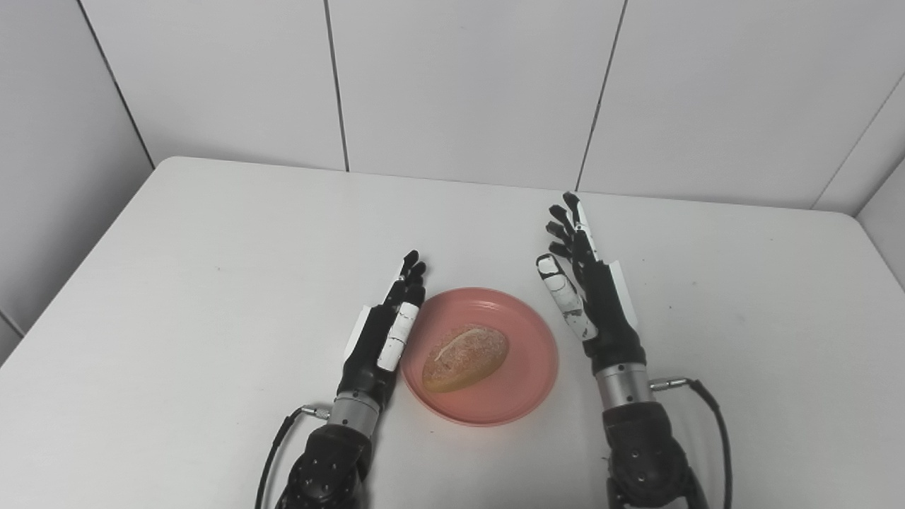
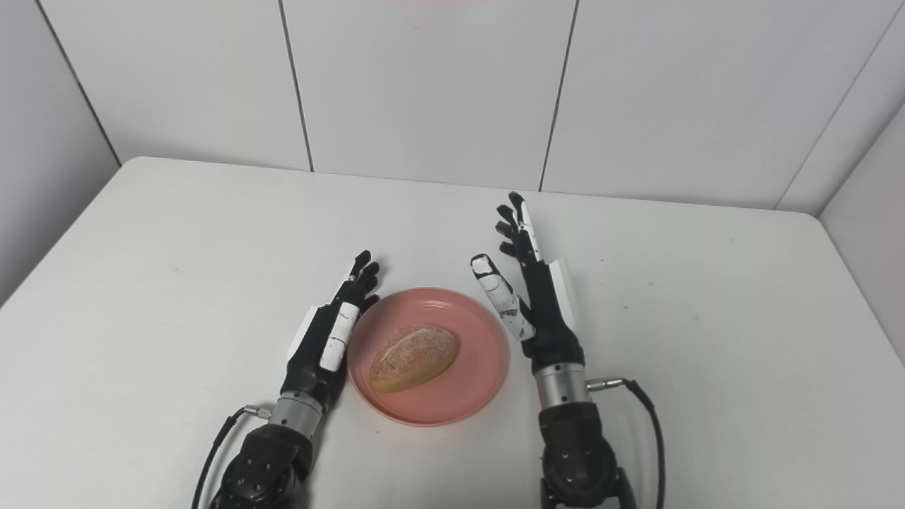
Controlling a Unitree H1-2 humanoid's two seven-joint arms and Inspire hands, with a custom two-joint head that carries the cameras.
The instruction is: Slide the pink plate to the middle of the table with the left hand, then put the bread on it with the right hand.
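- This looks like a robot test booth in a lab, not a home or a kitchen.
- A plain white bench [image 1: 212, 297] with rounded corners fills the view; its top is bare apart from a few faint specks.
- White wall panels [image 1: 466, 78] with thin dark seams close it in at the back and angle in on both sides, forming a boxed enclosure.
- Two black robot arms enter from the bottom edge, each with an exposed cable [image 1: 714, 417] at the wrist.
- The only props are a pink plate [image 1: 527, 385] and a bread roll [image 1: 465, 357] lying on it.
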